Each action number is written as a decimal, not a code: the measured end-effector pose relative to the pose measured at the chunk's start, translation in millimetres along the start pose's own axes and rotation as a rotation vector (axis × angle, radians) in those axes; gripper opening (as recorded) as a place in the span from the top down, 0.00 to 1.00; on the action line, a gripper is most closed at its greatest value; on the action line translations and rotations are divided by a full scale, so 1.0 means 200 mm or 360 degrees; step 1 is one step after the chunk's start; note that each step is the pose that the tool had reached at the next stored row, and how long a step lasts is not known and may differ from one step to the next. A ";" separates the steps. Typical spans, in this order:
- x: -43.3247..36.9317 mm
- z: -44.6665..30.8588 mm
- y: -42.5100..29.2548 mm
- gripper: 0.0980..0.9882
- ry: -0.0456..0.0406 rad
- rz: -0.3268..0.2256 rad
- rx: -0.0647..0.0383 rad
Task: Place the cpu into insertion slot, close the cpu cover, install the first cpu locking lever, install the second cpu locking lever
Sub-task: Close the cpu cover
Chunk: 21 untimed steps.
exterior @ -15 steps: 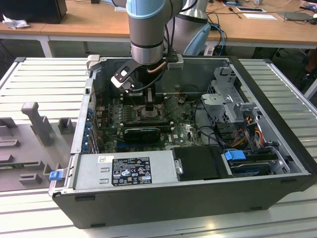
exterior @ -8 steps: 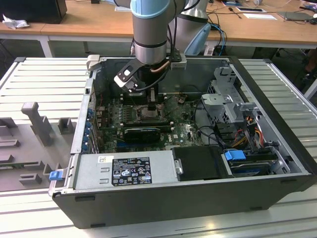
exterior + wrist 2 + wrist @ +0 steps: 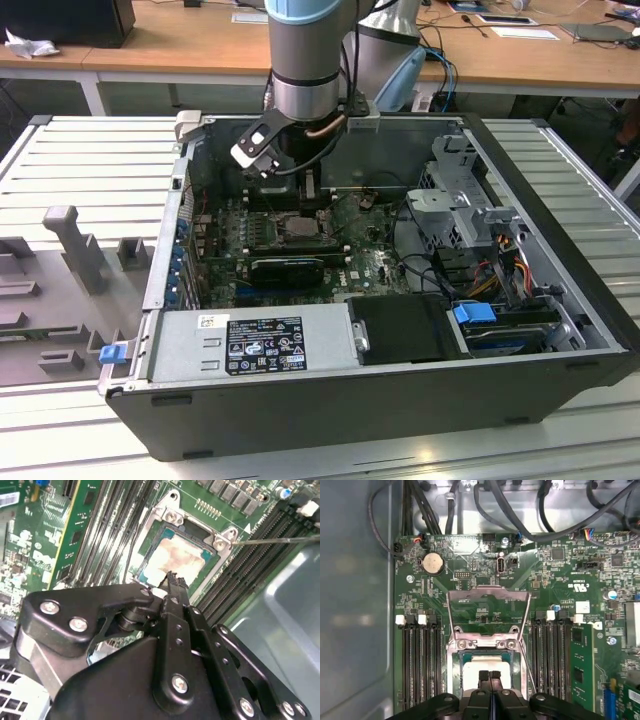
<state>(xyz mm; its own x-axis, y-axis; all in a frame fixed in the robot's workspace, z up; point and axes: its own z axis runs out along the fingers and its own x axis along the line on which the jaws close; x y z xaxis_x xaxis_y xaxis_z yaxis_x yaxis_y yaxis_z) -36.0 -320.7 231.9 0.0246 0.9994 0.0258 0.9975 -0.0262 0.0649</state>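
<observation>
Gripper (image 3: 489, 676) jaws closed, fingertips (image 3: 172, 581) pressed together, nothing between them. Cpu (image 3: 481, 664) lies flat in insertion slot (image 3: 454, 670), right beneath jaw tips; whether they touch, cannot tell. Cpu cover (image 3: 487, 592) swung open, standing beyond jaw tips, off socket. Thin wire lever (image 3: 275, 539) runs away from slot corner, to one side of jaws. Black memory slots (image 3: 420, 665) flank jaws on both sides. Arm (image 3: 305, 60) reaches down into open computer case (image 3: 400, 400).

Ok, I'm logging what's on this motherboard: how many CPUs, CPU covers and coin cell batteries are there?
cpu: 1
cpu cover: 1
coin cell battery: 1
Total: 3
</observation>
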 end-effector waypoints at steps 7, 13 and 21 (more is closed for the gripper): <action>0.001 -0.006 0.049 0.99 0.0000 0.0001 0.0005; 0.001 -0.017 0.057 0.99 0.0000 0.0001 0.0007; 0.002 -0.043 0.059 0.99 0.0000 0.0001 0.0007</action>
<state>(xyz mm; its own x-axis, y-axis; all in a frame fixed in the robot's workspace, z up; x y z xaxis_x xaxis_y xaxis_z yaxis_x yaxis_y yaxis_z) -24.8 -320.9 241.2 0.0253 0.9993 0.0258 0.9978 -0.0269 0.0606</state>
